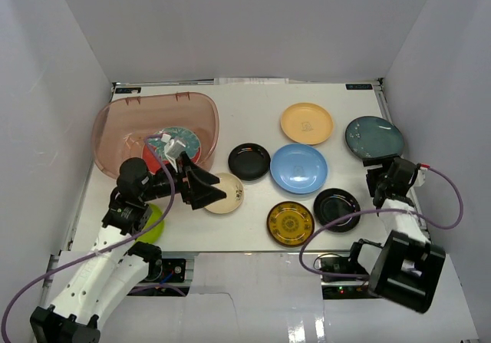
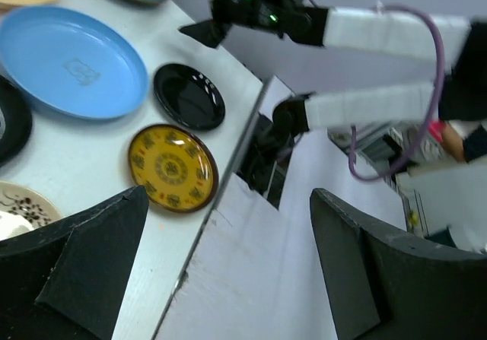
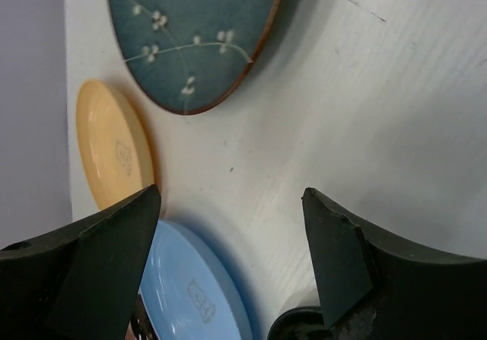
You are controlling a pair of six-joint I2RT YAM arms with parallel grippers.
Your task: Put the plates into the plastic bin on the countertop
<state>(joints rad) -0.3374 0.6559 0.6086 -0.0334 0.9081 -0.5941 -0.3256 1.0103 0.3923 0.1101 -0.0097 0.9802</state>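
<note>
Just behind the left pincer (image 2: 228, 199) sits the plastic bin (image 1: 115, 128), with one floral plate (image 1: 178, 145) already inside. The rest of the job is still open.

Left pincer: jaws spread wide, nothing between them. It hangs over the near edge of the cream plate (image 1: 230, 195), tips pointing away from the bin toward the loose plates. Likely reason: it's empty and free for the next pick, and the cream plate is the closest one. The wide spread also suits shallow dishes lying flat, since one finger has to get under a rim.

Ahead of its tips are the black plate (image 1: 249, 161) and the blue plate (image 1: 299, 168). Farther out near the table edge are the yellow patterned plate (image 2: 173, 167) and a second black plate (image 2: 189, 96). The lime green plate (image 1: 151, 224) lies back under the left forearm (image 1: 126, 212), mostly hidden and probably awkward to reach from this pose.

Right pincer (image 3: 230, 195): also wide and empty, low over the countertop (image 3: 365, 89). The dark teal plate (image 3: 194, 36) is just ahead of its tips, the yellow-orange plate (image 3: 118, 154) is off to one side, and the blue plate is close by one finger. The bin is well apart from this pincer, across the whole spread of plates, so the left arm looks like the one meant to do the drops.

Risk: a flat plate may slide on the smooth top instead of lifting.
</note>
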